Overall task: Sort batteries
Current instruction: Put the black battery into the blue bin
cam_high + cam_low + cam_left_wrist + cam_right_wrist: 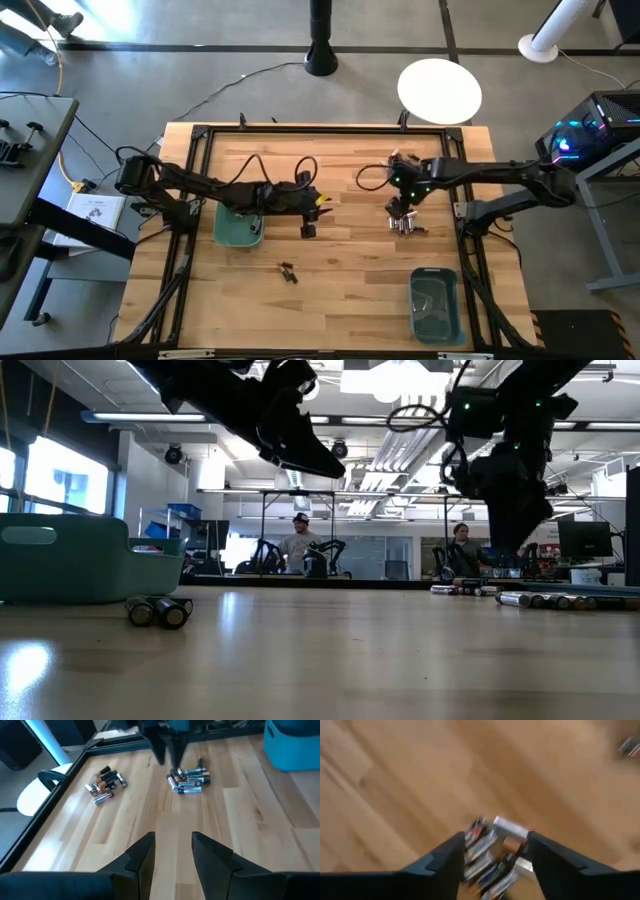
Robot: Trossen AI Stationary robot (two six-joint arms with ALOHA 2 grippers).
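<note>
**Right gripper poised over a battery pile**

Toward the right edge of the table, a heap of batteries is straddled from above by the right gripper. Its fingers are spread wide, silvery and dark cells show between them, and nothing is gripped yet. A pick is judged to be the step in hand. Near the middle of the table a couple of batteries lie loose, and a third cluster is seen by the far right corner. One teal bin sits left of centre, another teal bin at the front right. The left gripper hangs mid-table, fingers partly open and empty. Next, one cell must be isolated from its neighbours, closed on cleanly, and carried to the proper bin.
</note>
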